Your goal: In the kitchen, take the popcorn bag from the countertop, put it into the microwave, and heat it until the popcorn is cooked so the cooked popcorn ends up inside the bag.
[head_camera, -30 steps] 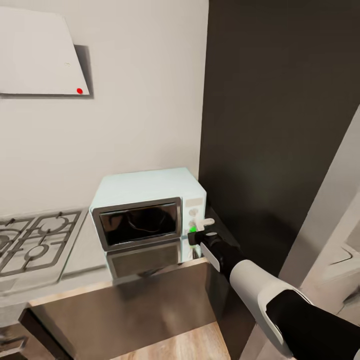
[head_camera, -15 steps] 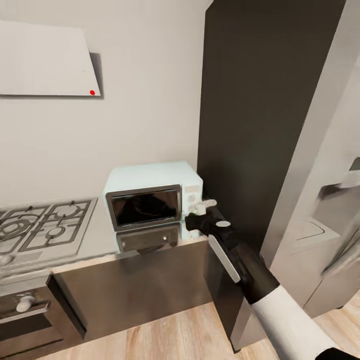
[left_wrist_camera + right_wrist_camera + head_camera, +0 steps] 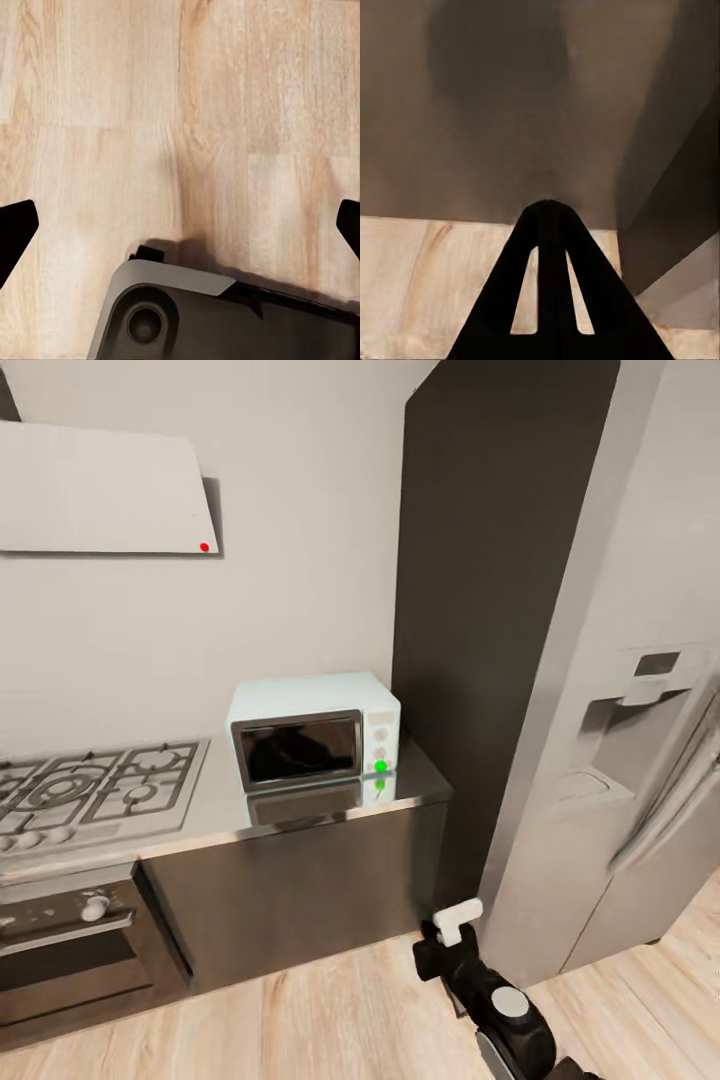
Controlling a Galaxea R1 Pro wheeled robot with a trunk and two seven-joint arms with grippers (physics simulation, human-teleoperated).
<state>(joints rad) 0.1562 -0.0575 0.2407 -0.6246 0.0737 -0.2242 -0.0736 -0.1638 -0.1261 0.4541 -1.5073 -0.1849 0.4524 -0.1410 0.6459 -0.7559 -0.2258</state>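
Now one microwave [image 3: 318, 743], door shut, sits on the bench [image 3: 415, 790] right of one gas hob [image 3: 95, 792]. Right tool [image 3: 550, 214] clenched, low; left tool [image 3: 180, 232] spread wide above floor [image 3: 112, 112].

Glossy steel countertop [image 3: 200, 822] — matt pale microwave [image 3: 310, 705], light wood floor [image 3: 330, 1020].

The right arm [image 3: 500, 1010] is glossy black with a round white cap. Its end effector [image 3: 458, 922] has black fingers. The base [image 3: 225, 315] is dark grey with rounded corners.

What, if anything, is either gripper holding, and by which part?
Nothing. The right gripper is shut on empty air above the floor; the left gripper is open, also empty.
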